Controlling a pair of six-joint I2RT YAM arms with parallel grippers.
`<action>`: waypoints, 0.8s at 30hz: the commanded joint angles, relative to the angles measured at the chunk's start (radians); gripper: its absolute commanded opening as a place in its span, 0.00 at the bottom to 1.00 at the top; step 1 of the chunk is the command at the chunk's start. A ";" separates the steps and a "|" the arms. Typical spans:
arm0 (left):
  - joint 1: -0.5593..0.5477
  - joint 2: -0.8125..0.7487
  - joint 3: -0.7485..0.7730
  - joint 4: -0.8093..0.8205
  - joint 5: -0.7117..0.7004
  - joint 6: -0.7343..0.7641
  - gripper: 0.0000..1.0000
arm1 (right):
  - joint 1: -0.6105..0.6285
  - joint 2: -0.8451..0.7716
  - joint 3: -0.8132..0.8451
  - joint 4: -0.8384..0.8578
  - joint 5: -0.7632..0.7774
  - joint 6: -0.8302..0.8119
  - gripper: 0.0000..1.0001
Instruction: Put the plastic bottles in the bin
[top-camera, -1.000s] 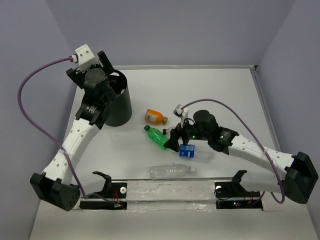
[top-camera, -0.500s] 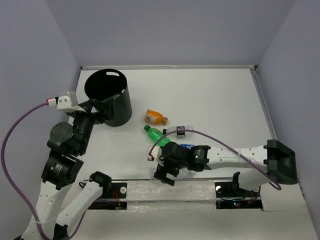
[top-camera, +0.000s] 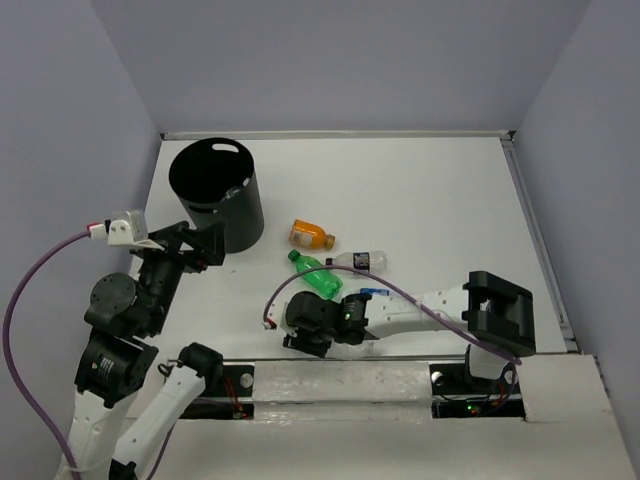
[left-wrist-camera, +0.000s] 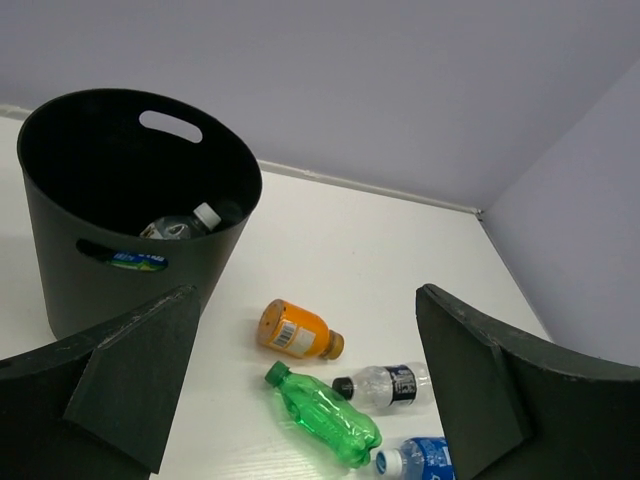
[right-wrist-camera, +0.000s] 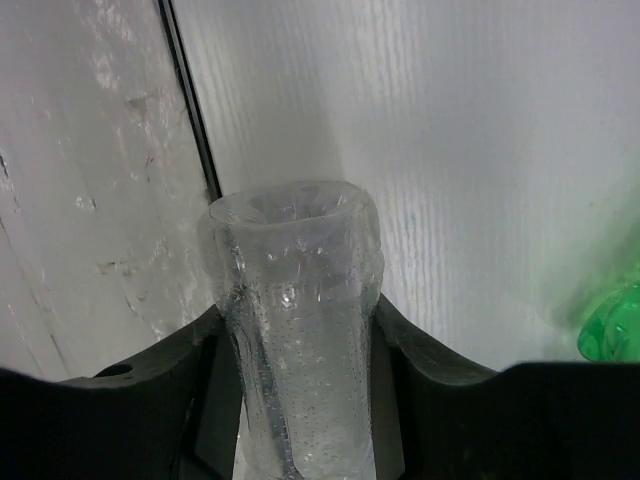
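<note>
In the right wrist view my right gripper (right-wrist-camera: 298, 335) is shut on a clear plastic bottle with no label (right-wrist-camera: 290, 260), low by the table's front edge; from above that gripper (top-camera: 305, 335) covers the bottle. The black bin (top-camera: 215, 195) stands at the back left, and the left wrist view shows a bottle (left-wrist-camera: 180, 225) lying inside the bin (left-wrist-camera: 60, 260). My left gripper (top-camera: 195, 245) hangs open and empty just in front of the bin. On the table lie an orange bottle (top-camera: 311, 234), a green bottle (top-camera: 315, 275), a clear black-labelled bottle (top-camera: 358, 261) and a blue-labelled bottle (top-camera: 375, 293).
A mounting rail (top-camera: 340, 380) with two black clamps runs along the near edge, right beside the right gripper. Side walls (top-camera: 530, 200) border the table. The green bottle (right-wrist-camera: 615, 330) lies close behind the held bottle.
The right arm swung down and left to the clear bottle at the front edge and shut on it. The left arm drew back from over the bin toward the near left, still open.
</note>
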 joint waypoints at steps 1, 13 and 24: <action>-0.004 -0.031 -0.047 0.054 -0.001 0.016 0.99 | 0.006 -0.049 0.087 0.085 0.085 -0.009 0.38; -0.004 -0.132 -0.258 0.207 -0.147 -0.027 0.99 | -0.144 -0.244 0.361 0.562 0.188 -0.049 0.29; -0.002 -0.223 -0.309 0.210 -0.194 -0.055 0.98 | -0.322 0.090 0.717 1.087 0.156 -0.004 0.27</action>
